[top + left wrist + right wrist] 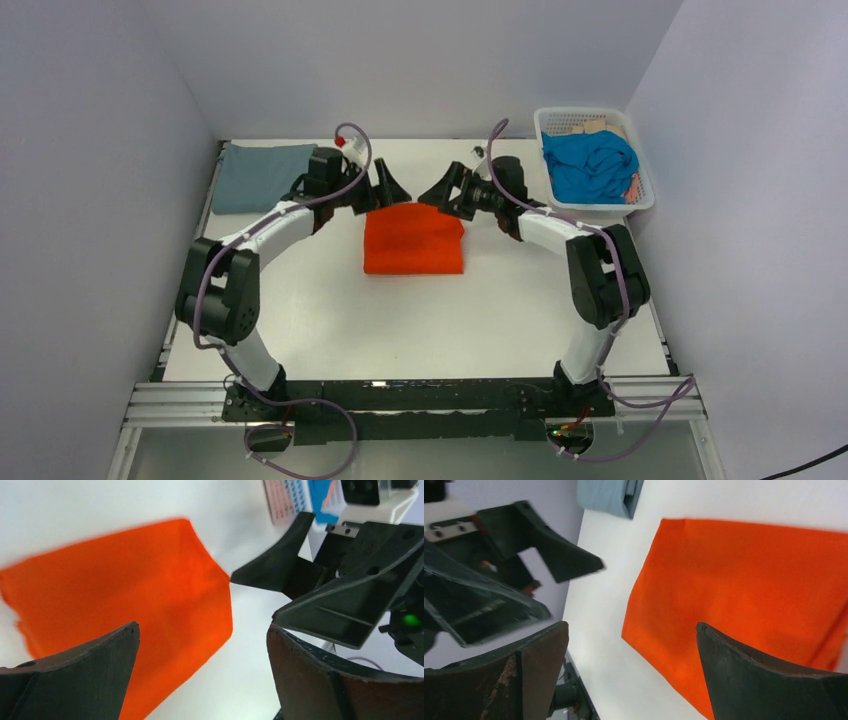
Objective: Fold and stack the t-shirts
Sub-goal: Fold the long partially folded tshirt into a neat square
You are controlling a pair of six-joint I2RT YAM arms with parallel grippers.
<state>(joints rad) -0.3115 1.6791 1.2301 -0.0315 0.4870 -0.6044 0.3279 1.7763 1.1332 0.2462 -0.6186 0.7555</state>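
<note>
Three t-shirts are in view, each in its own place. One orange t-shirt (413, 240) lies folded into a neat rectangle near the middle of the white surface (400, 320), a little toward the far side, flat and with nothing on top of it. One grey-blue t-shirt (262, 177) lies folded flat at the far left corner of the surface, well apart from the orange one. One turquoise t-shirt (590, 165) sits crumpled in a heap inside the white lattice basket (645, 200) at the far right, with a bit of pale peach fabric (634, 187) showing beside it in the basket. Both arms reach in from the near edge and bend toward the centre, so their tips face each other over the far edge of the orange t-shirt. The left gripper (395, 193) is at the shirt's far left corner, its fingers spread wide with nothing between them; its wrist view shows the orange cloth lying below and beyond the gap. The right gripper (440, 200) is at the far right part of the same edge, its fingers likewise spread apart and holding nothing, the orange cloth lying beneath in its wrist view. The two grippers are near each other but apart. Neither fingertip touches the cloth.
</note>
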